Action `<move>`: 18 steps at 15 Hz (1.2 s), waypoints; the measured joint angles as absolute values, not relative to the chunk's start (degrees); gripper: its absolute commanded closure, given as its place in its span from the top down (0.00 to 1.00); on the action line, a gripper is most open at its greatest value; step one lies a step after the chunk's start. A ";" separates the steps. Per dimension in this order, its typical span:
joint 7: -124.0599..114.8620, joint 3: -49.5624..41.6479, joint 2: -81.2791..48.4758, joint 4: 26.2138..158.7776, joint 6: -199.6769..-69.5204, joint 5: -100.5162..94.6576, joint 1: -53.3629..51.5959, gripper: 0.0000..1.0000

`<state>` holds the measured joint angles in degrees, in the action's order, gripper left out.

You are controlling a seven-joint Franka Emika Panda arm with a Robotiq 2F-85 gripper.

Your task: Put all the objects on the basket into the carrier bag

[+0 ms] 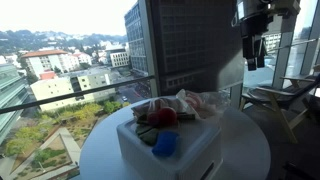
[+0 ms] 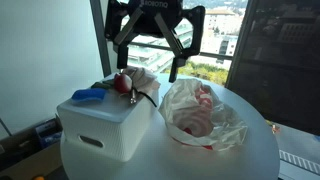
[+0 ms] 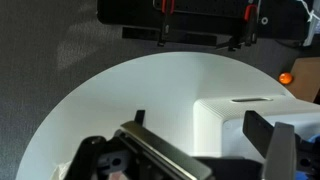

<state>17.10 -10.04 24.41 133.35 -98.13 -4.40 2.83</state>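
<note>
White basket loaded, gripper spread above it

Black gripper (image 2: pixel 148 62) hangs over the round white table (image 2: pixel 170 162), jaws spread wide with nothing between them. The basket (image 2: pixel 100 128) stands near the table's edge. On its flat top lie a blue object (image 2: pixel 88 95), a red object (image 2: pixel 122 84) and a small dark object (image 1: pixel 148 137). The carrier bag (image 2: pixel 200 118) lies crumpled on the table just beside the basket, pink print showing.

A matte black claw (image 2: pixel 150 68) (chunky, angular links).
</note>
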 measured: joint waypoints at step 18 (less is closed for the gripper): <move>17.12 -6.19 18.57 135.83 -104.46 -3.04 -0.25 1.00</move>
